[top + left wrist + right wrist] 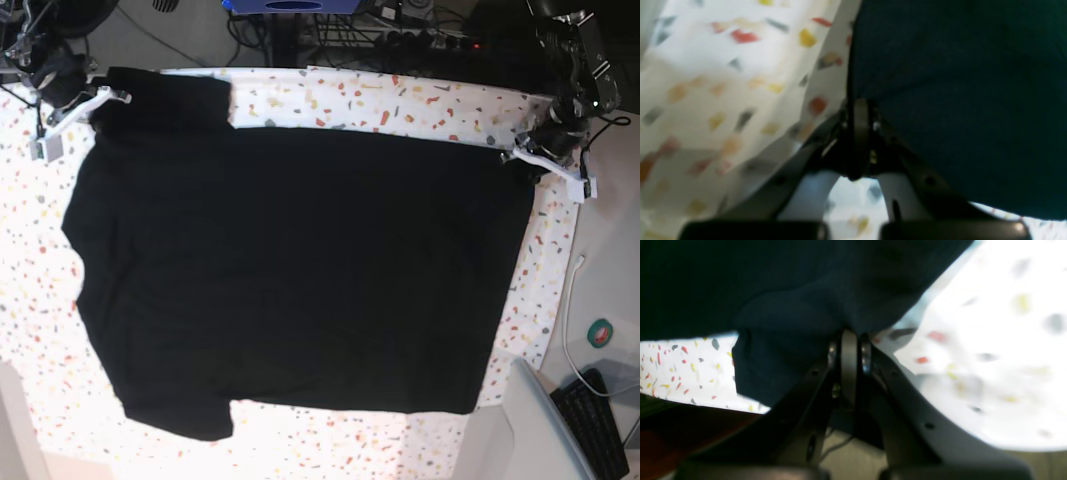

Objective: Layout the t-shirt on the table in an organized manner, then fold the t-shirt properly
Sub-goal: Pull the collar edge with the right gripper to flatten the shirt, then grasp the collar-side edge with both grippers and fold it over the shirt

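Lying spread almost flat, the t-shirt (290, 280) covers most of the table (420, 100), whose speckled white cloth shows as a border all round the shirt. One sleeve juts out at the shirt's corner near the right gripper (95, 100), the other at the opposite corner on the same side of the shirt. The right gripper sits at the first sleeve's corner; in its wrist view its fingers (849, 353) are pressed together, pinching a fold of the shirt's dark fabric. The left gripper (530, 155) is at the shirt's hem corner on the far side from both sleeves, and its fingers (861, 116) are likewise closed, nipping the shirt's edge where the fabric meets the speckled cloth.
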You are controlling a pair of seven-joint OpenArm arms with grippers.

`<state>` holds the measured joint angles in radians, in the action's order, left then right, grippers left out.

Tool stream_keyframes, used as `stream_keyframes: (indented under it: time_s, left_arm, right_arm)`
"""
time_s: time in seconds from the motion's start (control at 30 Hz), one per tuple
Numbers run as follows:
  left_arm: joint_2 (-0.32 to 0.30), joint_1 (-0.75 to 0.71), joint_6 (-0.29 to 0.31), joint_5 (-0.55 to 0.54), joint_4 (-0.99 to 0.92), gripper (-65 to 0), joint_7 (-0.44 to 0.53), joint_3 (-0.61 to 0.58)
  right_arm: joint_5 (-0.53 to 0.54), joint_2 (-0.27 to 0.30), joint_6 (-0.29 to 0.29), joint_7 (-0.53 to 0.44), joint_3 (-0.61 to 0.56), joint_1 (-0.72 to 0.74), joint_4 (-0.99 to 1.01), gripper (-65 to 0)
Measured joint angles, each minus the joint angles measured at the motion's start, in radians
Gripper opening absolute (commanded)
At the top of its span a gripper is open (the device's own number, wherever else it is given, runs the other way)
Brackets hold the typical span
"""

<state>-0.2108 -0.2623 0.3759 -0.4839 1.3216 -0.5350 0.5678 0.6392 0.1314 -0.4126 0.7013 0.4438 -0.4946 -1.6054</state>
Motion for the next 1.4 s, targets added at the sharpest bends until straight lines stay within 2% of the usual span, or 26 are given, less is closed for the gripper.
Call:
stream_keyframes:
  time_s: [0.13,0.47,0.6,0.67,0.7,0.73,0.77,0.83,1.0,1.07,1.27,1.4]
  left_arm:
    - [0.005,-0.091,-0.037,-0.003,0.068,-65.0,-0.001,0.0]
    - [0.051,-0.171,-0.04,-0.002,0.175,-65.0,-0.001,0.005]
    - [0.06,-0.166,-0.039,-0.004,0.227,-65.0,-0.004,0.001]
    - [0.058,-0.141,-0.049,-0.005,0.235,-65.0,-0.069,0.002]
    - [0.057,-0.113,-0.071,-0.002,0.233,-65.0,-0.139,0.008]
    - [0.058,-0.09,-0.104,0.005,0.233,-65.0,-0.17,0.009]
    - [0.057,-0.065,-0.11,0.006,0.233,-65.0,-0.192,0.01]
    - [0.058,-0.027,-0.106,-0.002,0.238,-65.0,-0.193,0.009]
    - [0.057,0.051,-0.108,-0.001,0.235,-65.0,-0.228,0.003]
    - [0.058,0.098,-0.107,0.003,0.215,-65.0,-0.273,0.006]
    - [0.058,0.205,-0.107,-0.003,0.078,-65.0,-0.279,0.007]
    - [0.058,0.251,-0.107,0.005,0.008,-65.0,-0.288,0.008]
  right_arm:
    - [-0.001,-0.003,0.0,0.104,0.052,0.003,-0.042,-65.0]
    - [-0.013,-0.007,0.0,0.115,0.047,-0.039,-0.113,-65.0]
    - [-0.011,-0.004,0.0,0.121,-0.009,0.007,-0.122,-65.0]
    - [-0.014,-0.003,0.0,0.152,-0.01,0.053,-0.122,-65.0]
    - [-0.044,-0.002,0.0,0.173,-0.01,0.086,-0.122,-65.0]
    - [-0.07,-0.001,-0.003,0.193,-0.01,0.115,-0.121,-65.0]
    - [-0.101,0.0,-0.003,0.218,-0.01,0.151,-0.119,-65.0]
    - [-0.148,0.003,-0.004,0.233,-0.01,0.202,-0.119,-65.0]
    - [-0.203,-0.001,-0.006,0.342,-0.013,0.343,-0.113,-65.0]
    - [-0.231,0.001,-0.006,0.344,-0.013,0.413,-0.091,-65.0]
    - [-0.285,0.006,-0.006,0.34,-0.014,0.55,0.113,-65.0]
    - [-0.284,0.041,-0.005,0.282,-0.053,0.613,0.226,-65.0]
